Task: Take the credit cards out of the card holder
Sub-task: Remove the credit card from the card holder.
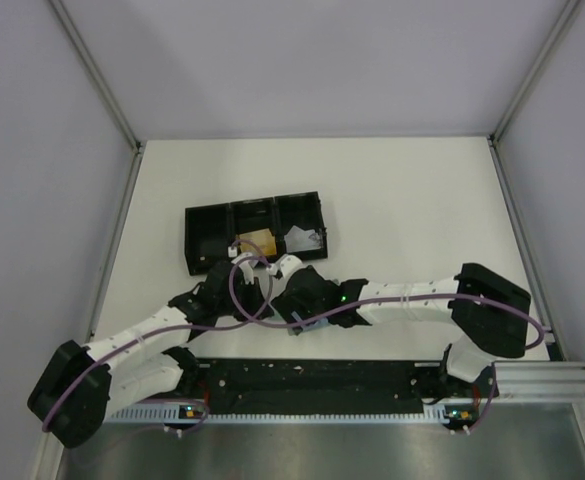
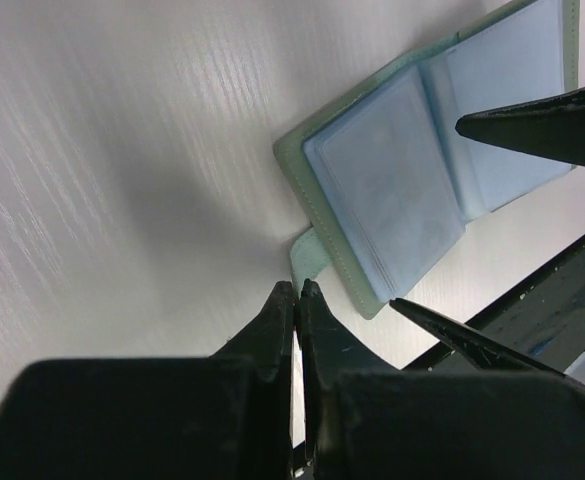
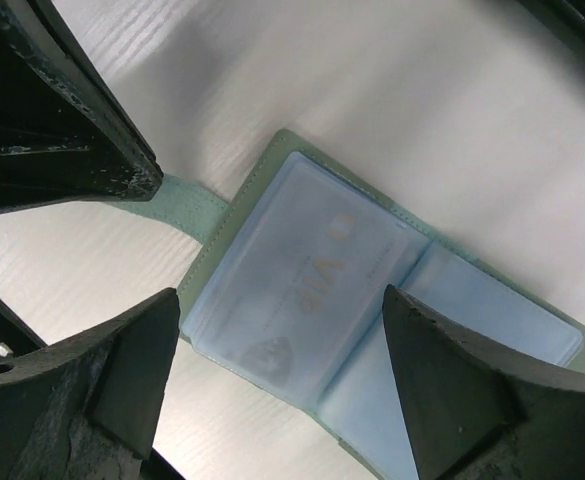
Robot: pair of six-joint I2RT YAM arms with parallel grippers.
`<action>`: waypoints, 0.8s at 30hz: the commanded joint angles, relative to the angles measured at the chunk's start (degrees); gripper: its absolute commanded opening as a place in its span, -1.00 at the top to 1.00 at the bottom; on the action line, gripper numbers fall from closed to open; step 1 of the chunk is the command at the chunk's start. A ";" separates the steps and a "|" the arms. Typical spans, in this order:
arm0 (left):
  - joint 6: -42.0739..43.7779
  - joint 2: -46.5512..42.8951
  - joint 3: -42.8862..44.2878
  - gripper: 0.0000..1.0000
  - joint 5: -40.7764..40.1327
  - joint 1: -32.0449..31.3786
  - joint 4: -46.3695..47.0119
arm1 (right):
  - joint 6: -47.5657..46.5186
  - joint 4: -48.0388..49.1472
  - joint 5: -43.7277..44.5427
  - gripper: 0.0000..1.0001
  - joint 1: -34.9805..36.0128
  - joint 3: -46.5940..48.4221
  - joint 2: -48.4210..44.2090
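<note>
We find the left gripper (image 2: 295,288) with its jaws closed, tips low on the bench (image 2: 122,150) at the end of the tab (image 2: 307,258); we cannot tell whether the tab is pinched. Right of it, the card holder (image 2: 382,180) lies open and flat on the bench, clear sleeves up. The right gripper (image 3: 282,300) hangs over it, jaws wide apart, straddling the tab-side panel. In the black tray (image 1: 204,232) behind, a tan card (image 1: 259,242) lies in the middle compartment and a silvery card (image 1: 302,238) in the right one.
</note>
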 commanded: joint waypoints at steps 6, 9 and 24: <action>-1.38 -1.20 -2.08 1.00 -0.13 -0.71 3.66 | -0.80 -2.88 0.73 -0.59 0.92 1.91 3.00; -1.47 -2.26 -2.43 1.00 -1.28 -0.71 2.96 | -1.15 -4.12 2.49 -0.47 0.84 1.73 2.65; 0.02 -4.63 -1.64 1.00 -4.53 -0.62 -2.49 | -0.80 -5.44 6.18 0.46 -1.36 -0.46 -0.16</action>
